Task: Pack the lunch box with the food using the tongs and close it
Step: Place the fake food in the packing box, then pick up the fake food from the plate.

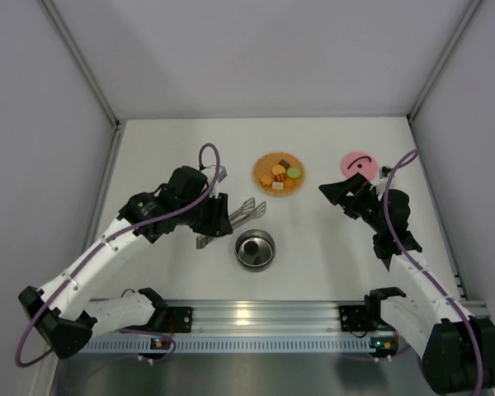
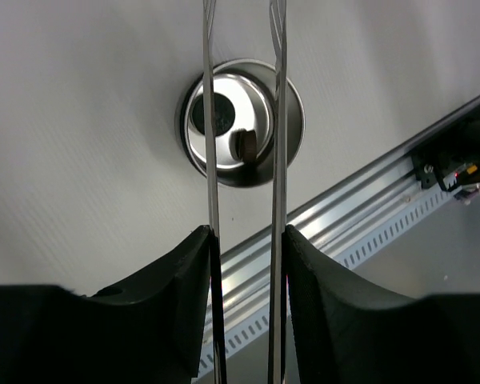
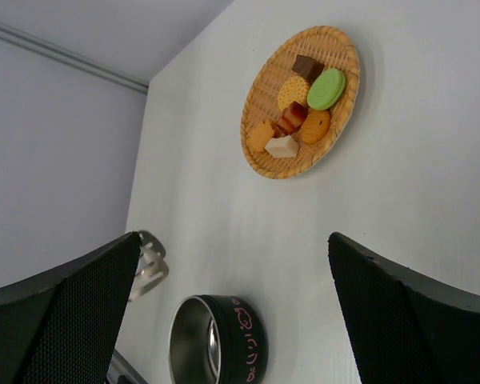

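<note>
Now my left end effector is partly open around the tongs. Their two thin arms run up over the lunch box at the top middle, where a brown bit of food sits inside. My right end effector is wide apart and holds nothing. The plate is at its upper left, and the pink lid is near it on the desk.
</note>
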`<state>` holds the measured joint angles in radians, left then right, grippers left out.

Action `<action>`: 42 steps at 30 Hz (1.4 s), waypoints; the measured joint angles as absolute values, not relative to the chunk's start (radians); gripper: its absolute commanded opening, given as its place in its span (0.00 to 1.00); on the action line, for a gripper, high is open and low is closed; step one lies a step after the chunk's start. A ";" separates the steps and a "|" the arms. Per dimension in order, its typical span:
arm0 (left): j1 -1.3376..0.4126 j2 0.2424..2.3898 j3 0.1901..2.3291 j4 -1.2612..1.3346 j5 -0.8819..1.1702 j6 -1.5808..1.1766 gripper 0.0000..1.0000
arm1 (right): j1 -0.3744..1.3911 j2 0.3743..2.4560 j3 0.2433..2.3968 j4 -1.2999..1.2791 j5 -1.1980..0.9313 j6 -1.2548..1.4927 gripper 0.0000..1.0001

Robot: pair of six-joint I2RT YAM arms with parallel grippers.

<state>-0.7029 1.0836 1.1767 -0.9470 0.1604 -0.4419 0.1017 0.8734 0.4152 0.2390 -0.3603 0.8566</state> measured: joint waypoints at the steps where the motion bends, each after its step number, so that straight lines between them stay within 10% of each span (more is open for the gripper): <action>1: -0.703 1.110 1.191 -0.927 0.146 -0.448 0.45 | 0.102 0.873 0.415 0.239 -0.360 0.857 0.99; 42: -0.722 1.707 1.439 -0.686 -0.018 -0.471 0.48 | 0.102 0.872 0.415 0.239 -0.361 0.857 0.99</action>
<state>-0.7219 1.7069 1.4395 -0.6865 -0.0177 -0.4713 0.1017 0.8722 0.4152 0.2386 -0.3607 0.8566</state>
